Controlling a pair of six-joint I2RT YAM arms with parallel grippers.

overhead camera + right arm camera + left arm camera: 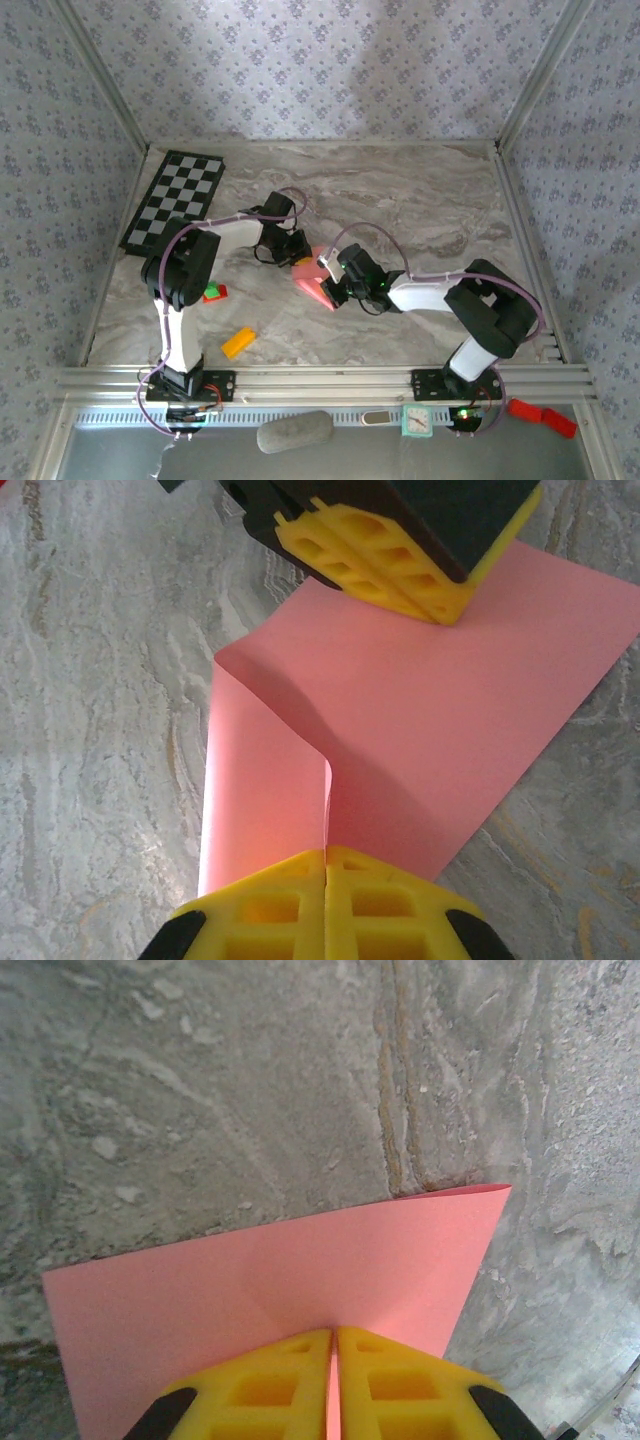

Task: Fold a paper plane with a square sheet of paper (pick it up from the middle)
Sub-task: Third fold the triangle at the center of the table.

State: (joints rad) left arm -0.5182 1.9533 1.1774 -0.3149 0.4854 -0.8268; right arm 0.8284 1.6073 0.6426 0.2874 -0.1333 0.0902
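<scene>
At centre, pink paper (450, 700), flap curled over, pinched by left hand (335, 1334), right hand (327, 854)

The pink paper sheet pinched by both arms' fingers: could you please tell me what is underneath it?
Marbled tabletop shows around the square sheet of paper and evidently continues beneath; that covered part is hidden. The right gripper pinches a raised fold.

The 2 arms bend inward, wrists low. Left gripper (334, 1335) and right gripper (327, 855) face each other, jaws clamped on the square sheet of paper (420, 710).
</scene>
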